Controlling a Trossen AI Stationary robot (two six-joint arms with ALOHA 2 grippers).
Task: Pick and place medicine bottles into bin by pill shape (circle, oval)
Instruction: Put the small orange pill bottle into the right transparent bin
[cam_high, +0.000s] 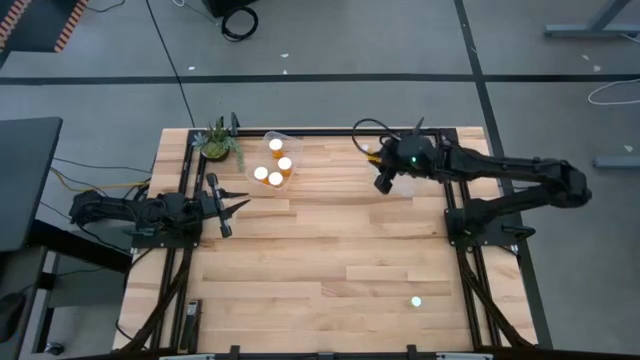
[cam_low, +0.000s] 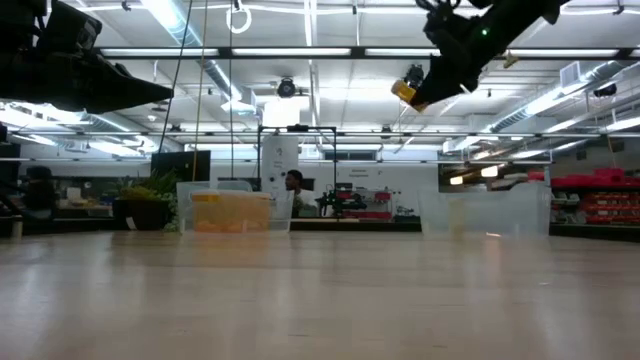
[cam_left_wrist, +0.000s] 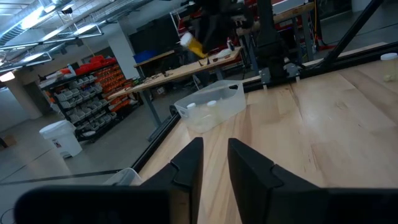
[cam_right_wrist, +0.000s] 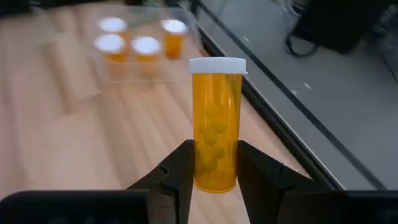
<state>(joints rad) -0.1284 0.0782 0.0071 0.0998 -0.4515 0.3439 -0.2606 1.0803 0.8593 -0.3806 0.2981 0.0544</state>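
Planks of pale wood table (cam_high: 330, 270); shelving (cam_left_wrist: 93, 87) behind.

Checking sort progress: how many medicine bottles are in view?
5. Four bottles stand in the clear bin near the plant; one bottle is held aloft by the right gripper. Others may be hidden.

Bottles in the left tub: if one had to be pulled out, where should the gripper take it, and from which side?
A judgement: from above, fingers on the round white cap or the neck just under it. The four medicine bottles stand upright and close together inside the clear tub, so its walls and the neighbours block a side approach. The right gripper already holds another bottle by its body; the left gripper waits empty.
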